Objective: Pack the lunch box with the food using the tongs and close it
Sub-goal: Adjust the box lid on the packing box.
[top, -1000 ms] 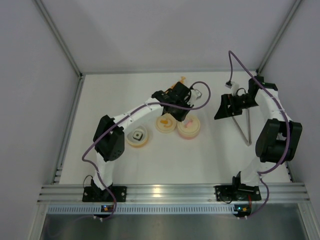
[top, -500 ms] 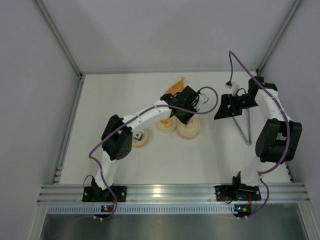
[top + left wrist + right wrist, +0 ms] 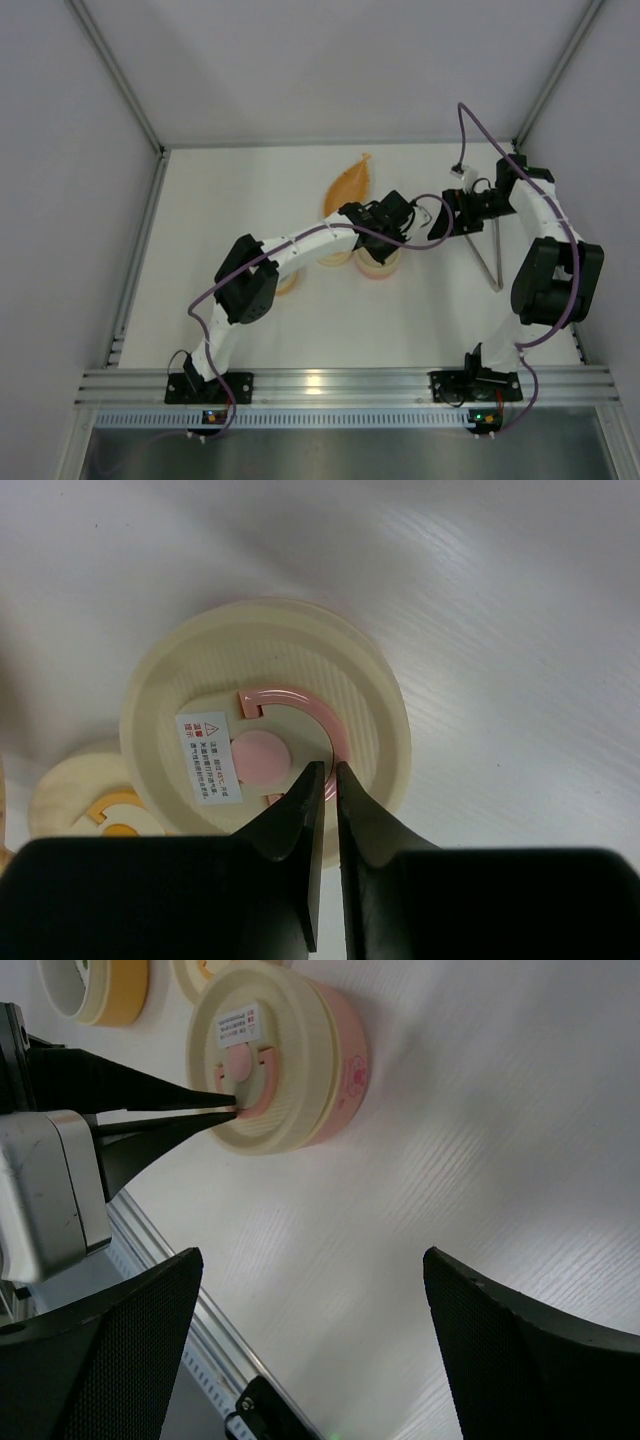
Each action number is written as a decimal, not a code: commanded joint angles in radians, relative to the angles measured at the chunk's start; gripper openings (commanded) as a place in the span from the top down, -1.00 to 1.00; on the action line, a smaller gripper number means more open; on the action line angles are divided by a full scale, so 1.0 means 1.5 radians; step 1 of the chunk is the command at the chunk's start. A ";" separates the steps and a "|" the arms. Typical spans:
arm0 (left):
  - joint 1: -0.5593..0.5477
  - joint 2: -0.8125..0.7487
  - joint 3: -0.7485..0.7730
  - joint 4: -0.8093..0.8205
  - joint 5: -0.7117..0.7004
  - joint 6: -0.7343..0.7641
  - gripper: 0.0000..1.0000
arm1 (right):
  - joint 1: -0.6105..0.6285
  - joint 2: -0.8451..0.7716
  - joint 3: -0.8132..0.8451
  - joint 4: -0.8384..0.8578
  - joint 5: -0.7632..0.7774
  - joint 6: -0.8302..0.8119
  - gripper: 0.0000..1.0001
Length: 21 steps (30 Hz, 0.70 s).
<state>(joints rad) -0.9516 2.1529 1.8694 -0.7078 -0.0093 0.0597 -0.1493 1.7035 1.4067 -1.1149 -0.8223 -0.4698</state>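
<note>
The lunch box is a round pink tub [image 3: 345, 1070] with a cream lid [image 3: 380, 730], lying under my left arm in the top view [image 3: 378, 266]. My left gripper [image 3: 327, 772] sits on that lid, jaws pinched shut on the rim of the lid's pink ring handle [image 3: 262, 752]. The right wrist view shows the same pinch by the left gripper [image 3: 232, 1109]. The grey V-shaped tongs [image 3: 488, 262] lie on the table at the right, untouched. My right gripper [image 3: 310, 1340] hangs wide open just left of them, holding nothing. The food is hidden.
An orange leaf-shaped tray [image 3: 350, 182] lies behind the lunch box. A cream lid with an orange ring [image 3: 100, 805] sits left of it. A yellow-walled round tub [image 3: 100, 990] stands further left. The left arm covers both in the top view.
My left arm has swung right, from over the left edge of the pink lunch box down onto its lid, and its jaws have closed further. The right arm has barely moved.
</note>
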 commanded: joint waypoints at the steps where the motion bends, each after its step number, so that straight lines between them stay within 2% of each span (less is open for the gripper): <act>1: 0.000 0.002 -0.015 0.005 -0.019 0.003 0.71 | 0.005 -0.001 -0.007 0.029 -0.045 -0.011 -0.79; 2: 0.002 -0.008 -0.015 0.005 -0.019 0.004 0.68 | 0.006 0.001 -0.008 0.025 -0.052 -0.017 -0.79; 4: 0.014 -0.041 -0.002 0.010 0.000 0.003 0.50 | 0.008 -0.002 -0.009 0.026 -0.076 -0.020 -0.77; 5: 0.020 -0.054 0.010 0.005 0.005 0.019 0.36 | 0.009 -0.001 -0.009 0.027 -0.084 -0.024 -0.75; 6: 0.032 -0.068 0.023 -0.011 0.032 0.034 0.02 | 0.015 0.001 -0.009 0.030 -0.091 -0.024 -0.72; 9: 0.077 -0.147 0.042 -0.016 0.092 0.071 -0.42 | 0.048 0.000 -0.005 0.050 -0.092 -0.009 -0.66; 12: 0.115 -0.189 0.076 -0.060 0.135 0.087 -0.54 | 0.116 -0.008 -0.010 0.107 -0.038 0.039 -0.66; 14: 0.138 -0.205 0.074 -0.102 0.173 0.088 -0.55 | 0.145 0.001 -0.006 0.130 -0.008 0.072 -0.67; 17: 0.210 -0.241 0.032 -0.126 0.253 0.069 -0.54 | 0.184 0.050 0.020 0.150 0.016 0.084 -0.68; 18: 0.254 -0.258 0.002 -0.127 0.277 0.063 -0.54 | 0.195 0.063 0.040 0.152 0.026 0.083 -0.68; 21: 0.326 -0.284 -0.048 -0.138 0.344 0.047 -0.53 | 0.202 0.112 0.089 0.141 0.029 0.067 -0.67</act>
<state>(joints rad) -0.5411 1.7435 1.8729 -0.8349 0.3531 0.1520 0.1505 1.8187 1.4528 -0.9791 -0.8047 -0.3691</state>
